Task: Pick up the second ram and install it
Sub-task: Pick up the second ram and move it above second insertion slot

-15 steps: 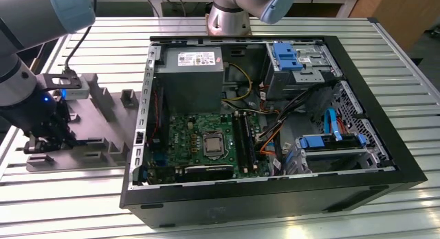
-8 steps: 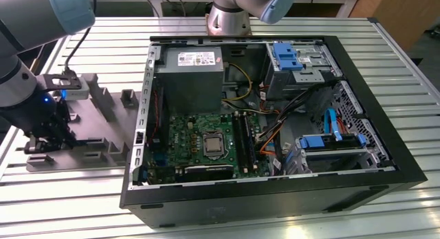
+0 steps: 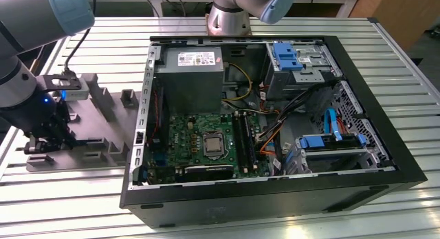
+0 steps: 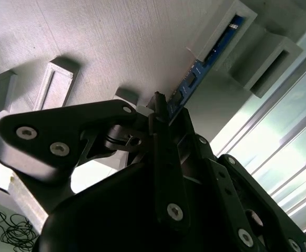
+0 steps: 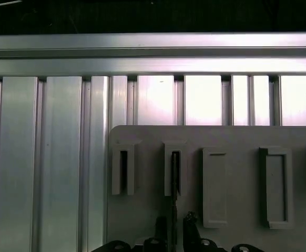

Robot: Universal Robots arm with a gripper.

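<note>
On the gray holder (beside the computer case), the second ram stands slotted between the gripper's parted fingers.

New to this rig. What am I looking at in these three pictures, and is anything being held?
It is one robot arm with a pincer on its end, working over a slatted metal table. The exterior view sees the whole scene from off the arm. The two wrist views ride on the arm and look past the pincer.

On the table sits an open computer case with its green motherboard exposed. On the exterior view's left is a grey slotted rack. The pincer is down at that rack.

In the second wrist view, a blue memory stick stands in a rack slot right at the pincer's tip. I cannot tell whether it is gripped.
</note>
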